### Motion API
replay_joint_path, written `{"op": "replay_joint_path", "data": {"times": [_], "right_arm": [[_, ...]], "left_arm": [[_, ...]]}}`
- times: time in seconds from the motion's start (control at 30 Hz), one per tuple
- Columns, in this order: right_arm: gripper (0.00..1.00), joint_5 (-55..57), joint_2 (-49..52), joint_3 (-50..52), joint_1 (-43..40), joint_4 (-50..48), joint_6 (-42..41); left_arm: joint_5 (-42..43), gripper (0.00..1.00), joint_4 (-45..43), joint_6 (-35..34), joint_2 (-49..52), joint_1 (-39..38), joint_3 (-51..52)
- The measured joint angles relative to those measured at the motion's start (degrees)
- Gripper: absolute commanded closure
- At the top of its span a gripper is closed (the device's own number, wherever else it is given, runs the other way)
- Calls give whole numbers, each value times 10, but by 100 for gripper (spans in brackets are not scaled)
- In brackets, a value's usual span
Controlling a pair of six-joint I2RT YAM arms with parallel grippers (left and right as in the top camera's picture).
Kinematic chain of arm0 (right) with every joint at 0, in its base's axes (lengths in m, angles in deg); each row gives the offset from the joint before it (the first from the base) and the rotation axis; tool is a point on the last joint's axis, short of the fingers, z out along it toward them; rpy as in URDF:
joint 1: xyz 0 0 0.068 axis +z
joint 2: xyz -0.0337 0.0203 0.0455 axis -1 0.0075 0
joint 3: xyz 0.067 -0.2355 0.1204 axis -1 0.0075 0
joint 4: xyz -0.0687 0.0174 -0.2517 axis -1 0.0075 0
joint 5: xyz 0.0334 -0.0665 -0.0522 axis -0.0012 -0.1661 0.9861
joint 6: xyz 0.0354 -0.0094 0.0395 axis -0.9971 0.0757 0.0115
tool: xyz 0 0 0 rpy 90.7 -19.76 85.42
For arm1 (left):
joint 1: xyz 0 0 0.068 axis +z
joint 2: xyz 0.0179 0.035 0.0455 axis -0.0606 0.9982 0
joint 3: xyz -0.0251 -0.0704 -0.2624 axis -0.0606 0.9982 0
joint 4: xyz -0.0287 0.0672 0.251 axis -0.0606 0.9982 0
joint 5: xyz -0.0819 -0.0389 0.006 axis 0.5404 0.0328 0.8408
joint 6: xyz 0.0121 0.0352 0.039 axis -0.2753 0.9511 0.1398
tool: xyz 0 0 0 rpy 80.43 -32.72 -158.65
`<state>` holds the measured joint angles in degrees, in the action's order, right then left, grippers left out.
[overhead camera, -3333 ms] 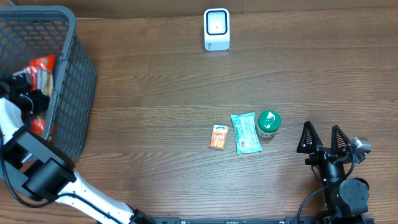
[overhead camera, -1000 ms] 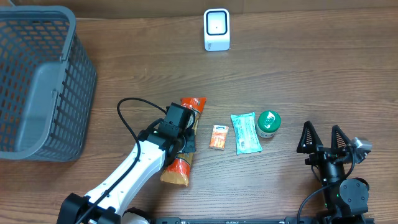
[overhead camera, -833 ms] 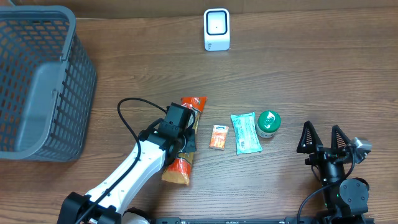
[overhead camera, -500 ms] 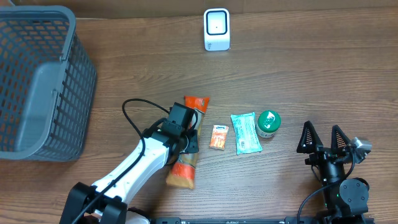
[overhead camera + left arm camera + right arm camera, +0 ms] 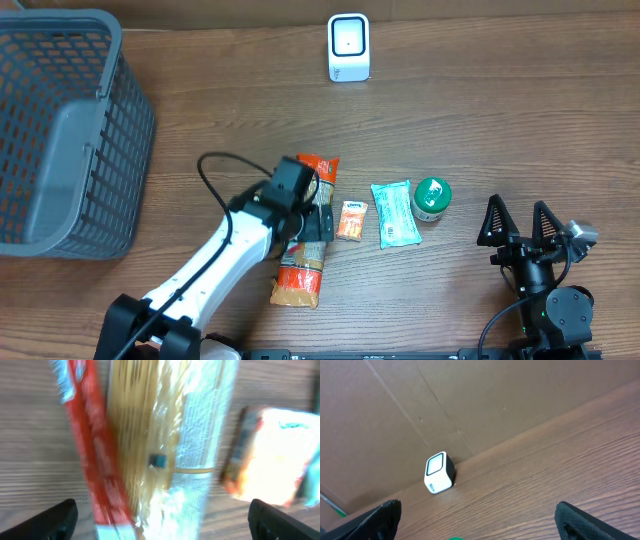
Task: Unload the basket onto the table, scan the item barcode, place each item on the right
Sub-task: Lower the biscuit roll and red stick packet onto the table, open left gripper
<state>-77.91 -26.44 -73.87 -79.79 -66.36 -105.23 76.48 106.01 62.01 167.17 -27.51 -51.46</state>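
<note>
Left gripper point(image 5: 165, 521), jaws spread wide, hovers over the pasta packet point(image 5: 300, 283), apparently loose on the desk point(image 5: 500, 120); I haven't scanned it yet.

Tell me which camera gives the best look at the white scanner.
The overhead view: the scanner stands whole and sharp near the far edge of the table, window visible. The right wrist view shows it slightly larger but at an angle. The left wrist view misses it.
</note>
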Motion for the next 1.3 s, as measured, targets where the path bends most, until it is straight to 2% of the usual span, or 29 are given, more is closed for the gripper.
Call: {"op": "replay_joint_path", "data": {"times": [0.27, 0.43, 0.47, 0.5, 0.53, 0.57, 0.8, 1.07, 1.3], "right_arm": [[0, 0, 0, 0, 0, 0, 0], [0, 0, 0, 0, 0, 0, 0], [0, 0, 0, 0, 0, 0, 0], [0, 0, 0, 0, 0, 0, 0], [0, 0, 0, 0, 0, 0, 0], [0, 0, 0, 0, 0, 0, 0], [0, 0, 0, 0, 0, 0, 0], [0, 0, 0, 0, 0, 0, 0], [0, 0, 0, 0, 0, 0, 0]], "left_arm": [[-115, 0, 151, 34, -8, 2, -187], [-165, 1, 203, 45, -12, 34, -208], [-169, 7, 211, 45, -12, 44, -208], [-172, 37, 217, 45, -12, 57, -208], [-174, 73, 221, 46, -12, 68, -208], [-174, 96, 224, 50, -12, 81, -208], [-125, 96, 217, 64, -12, 125, -161], [5, 96, 51, 63, -12, 96, 0], [58, 96, 13, 55, -12, 61, 73]]}}
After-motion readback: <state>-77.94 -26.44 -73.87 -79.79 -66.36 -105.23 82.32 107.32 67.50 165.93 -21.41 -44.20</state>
